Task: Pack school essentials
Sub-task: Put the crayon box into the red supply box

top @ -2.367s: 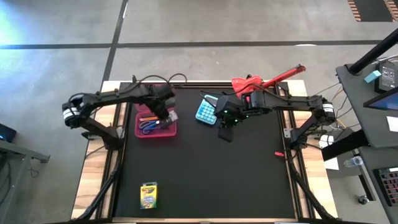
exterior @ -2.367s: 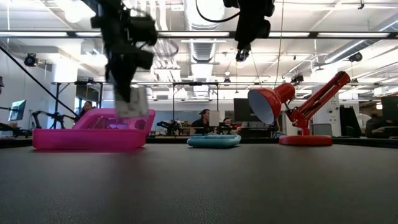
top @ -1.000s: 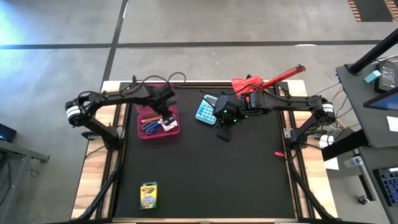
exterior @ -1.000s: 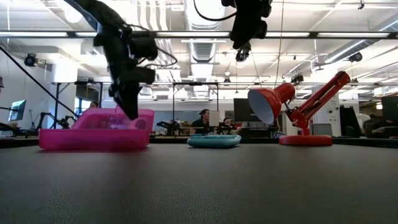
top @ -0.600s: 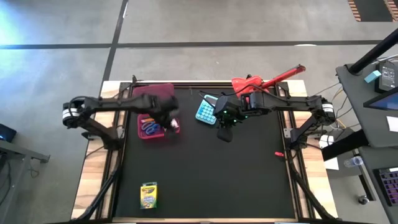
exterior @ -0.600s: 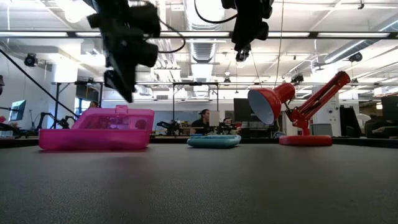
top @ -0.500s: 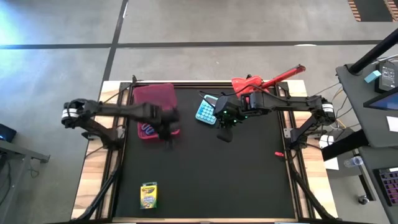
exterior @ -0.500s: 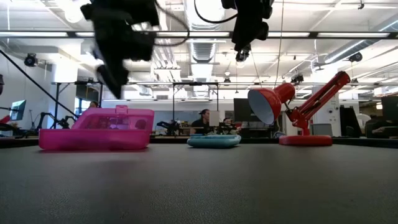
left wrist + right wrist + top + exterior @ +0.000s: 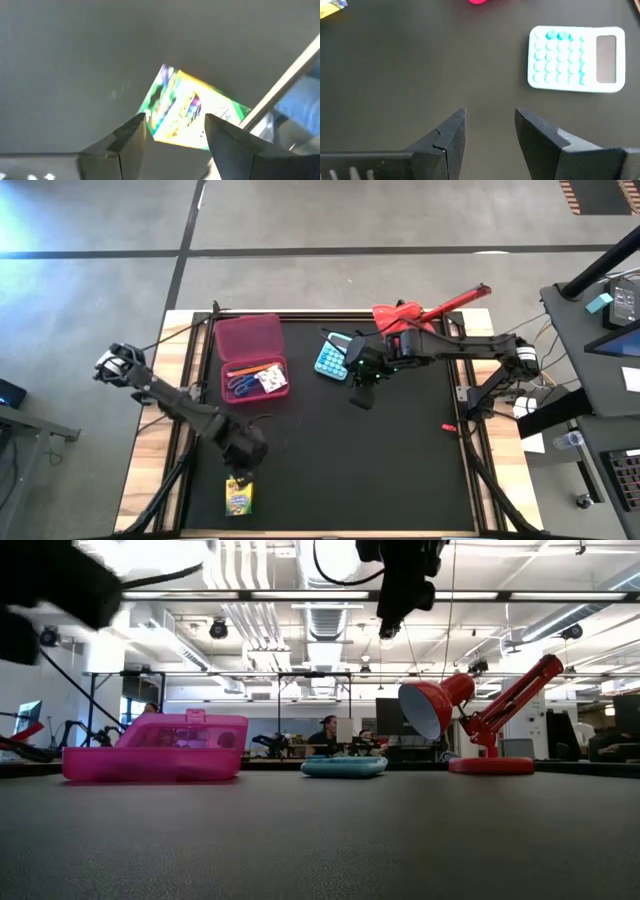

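The yellow-green crayon box [image 9: 239, 496] lies flat near the table's front left. My left gripper [image 9: 243, 467] hovers open just on its far side; in the left wrist view the crayon box [image 9: 192, 112] shows between and beyond the spread fingers. The pink case [image 9: 252, 360] stands open at the back left, holding blue-handled scissors [image 9: 238, 385], an orange pencil [image 9: 247, 368] and a white patterned square [image 9: 269, 380]. My right gripper [image 9: 360, 392] hangs open and holding nothing, above the mat just on the near side of the turquoise calculator [image 9: 331, 358].
A red desk lamp [image 9: 420, 310] stands at the back, right of the calculator [image 9: 576, 59]. A small red bit [image 9: 449, 427] lies near the table's right edge. The dark mat's middle [image 9: 350, 470] holds nothing.
My left gripper has risen out of the pink case and swung fast toward the table's near edge, ending above the crayon box. The white patterned square stays in the case. My right arm has kept still.
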